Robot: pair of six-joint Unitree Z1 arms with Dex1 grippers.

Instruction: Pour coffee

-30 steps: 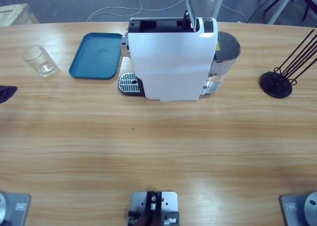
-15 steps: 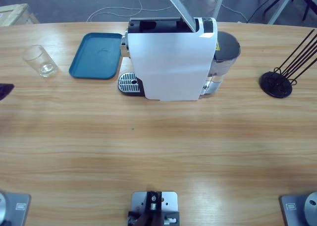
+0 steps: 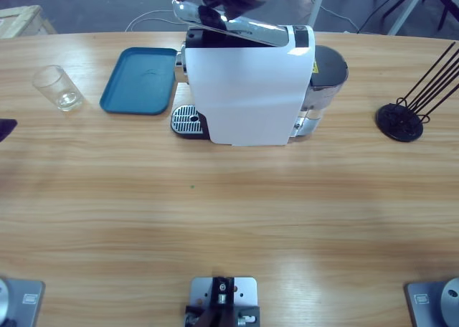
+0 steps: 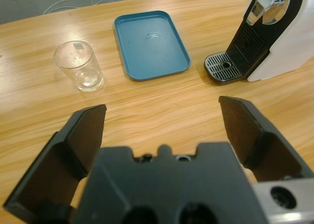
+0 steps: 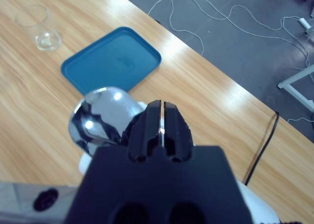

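No coffee is seen anywhere; the glass tumbler [image 3: 59, 88] stands empty on the tabletop [image 3: 229, 212], left of the blue tray [image 3: 140, 81] and well apart from the white machine's [image 3: 247, 90] drip grate [image 3: 186, 119]. The left pincer [image 4: 162, 130], spread wide and empty, is nearer the tumbler, which lies ahead of it. The right pincer [image 5: 162, 117] is pressed together against the machine's chrome lever [image 5: 100, 117].

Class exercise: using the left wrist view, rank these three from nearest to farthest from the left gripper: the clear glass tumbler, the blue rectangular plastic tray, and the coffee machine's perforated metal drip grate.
From the left gripper, jaws open:
1. Clear glass tumbler, ahead towards the left jaw.
2. Perforated metal drip grate, ahead towards the right jaw; close to the tumbler's rank, so not certain.
3. Blue rectangular plastic tray, beyond and between them.
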